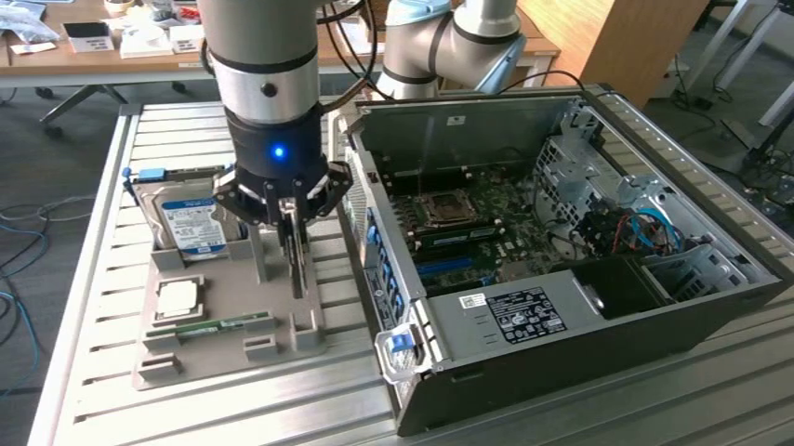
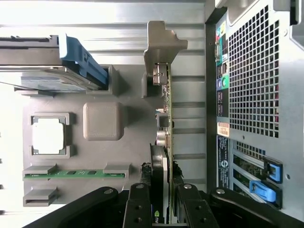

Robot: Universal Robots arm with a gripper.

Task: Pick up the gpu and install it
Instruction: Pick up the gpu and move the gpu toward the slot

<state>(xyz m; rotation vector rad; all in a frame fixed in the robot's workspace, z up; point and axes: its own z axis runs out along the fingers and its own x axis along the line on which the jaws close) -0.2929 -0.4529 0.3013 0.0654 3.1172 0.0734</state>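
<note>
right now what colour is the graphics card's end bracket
Pale silver: the bracket on the graphics card shows best in the wrist view.

A silver cylindrical arm [image 1: 263, 56] ends in a black collar [image 1: 255, 149] with a glowing blue light [image 1: 278, 151]. Its black gripper [image 1: 290, 232] has linked bars [image 2: 137, 209] joined by round screws [image 2: 138, 187].

Exterior view looks down obliquely; wrist view looks straight down, close, on the shared tray [image 1: 223, 358].
</note>
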